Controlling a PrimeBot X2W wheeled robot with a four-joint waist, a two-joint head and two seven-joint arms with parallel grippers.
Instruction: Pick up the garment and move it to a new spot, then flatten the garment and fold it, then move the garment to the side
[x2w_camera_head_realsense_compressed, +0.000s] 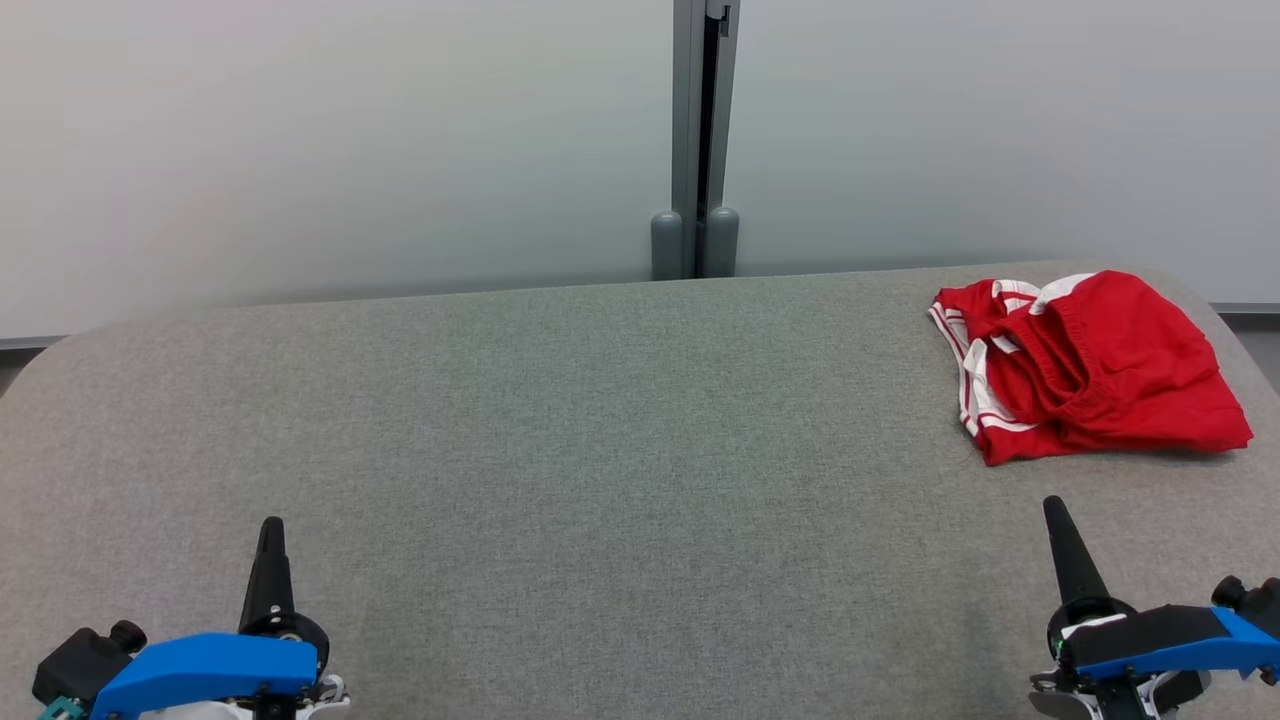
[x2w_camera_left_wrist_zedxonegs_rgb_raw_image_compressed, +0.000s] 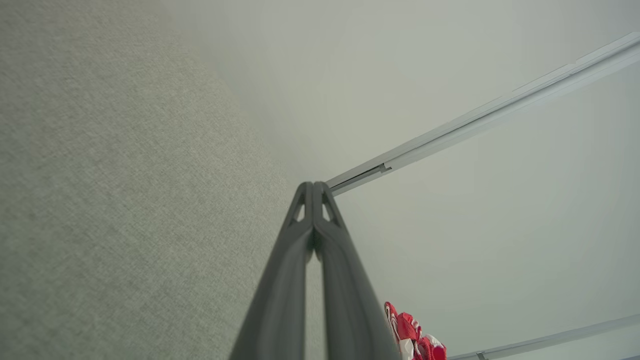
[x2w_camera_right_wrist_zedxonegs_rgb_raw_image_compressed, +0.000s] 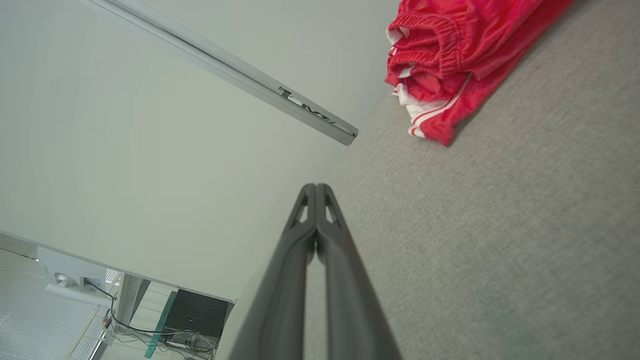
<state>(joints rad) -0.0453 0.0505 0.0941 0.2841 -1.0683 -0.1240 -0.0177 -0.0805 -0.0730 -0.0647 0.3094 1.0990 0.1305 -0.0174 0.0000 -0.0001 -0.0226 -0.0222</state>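
Currently, left end effector (x2w_camera_head_realsense_compressed: 272, 523) and right end effector (x2w_camera_head_realsense_compressed: 1051, 504) are pressed together, empty. Red garment (x2w_camera_head_realsense_compressed: 1085, 365) lies bunched on table (x2w_camera_head_realsense_compressed: 620, 420), far right.

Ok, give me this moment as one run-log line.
stage: pickup not started | red garment: crumpled, far right of table | left tool: shut, empty | right tool: shut, empty

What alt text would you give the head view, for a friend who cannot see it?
A crumpled red garment with white stripes lies at the far right of a grey fabric-covered table. The left gripper and right gripper, both shut, sit at the lower corners, not touching it.
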